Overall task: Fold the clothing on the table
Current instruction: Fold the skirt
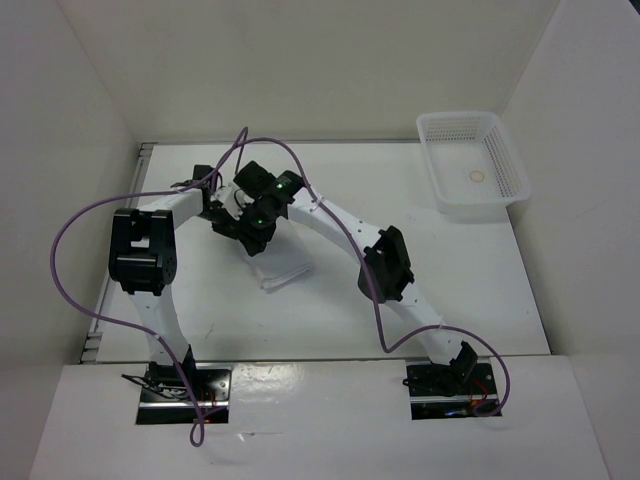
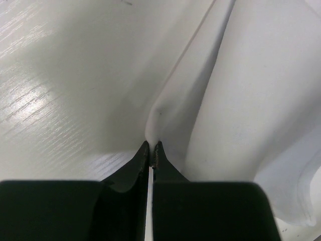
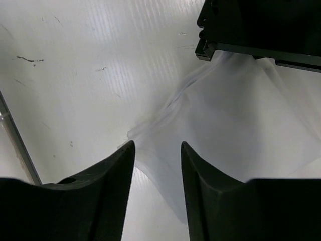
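my left claw (image 2: 151,150) is pressed together, pinching a raised crease of the clothing (image 1: 285,272), which lies on the counter (image 1: 470,290) a little left of centre, under both wrists. my right claw (image 3: 158,145) stands spread, holding nothing, just over a corner of the fabric. i judge a fold is in hand; the next move calls for my left claw to open and let go of the clothing.

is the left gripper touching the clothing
Touching. The left wrist view shows the left gripper shut, its tips pinching a raised fold of the clothing.
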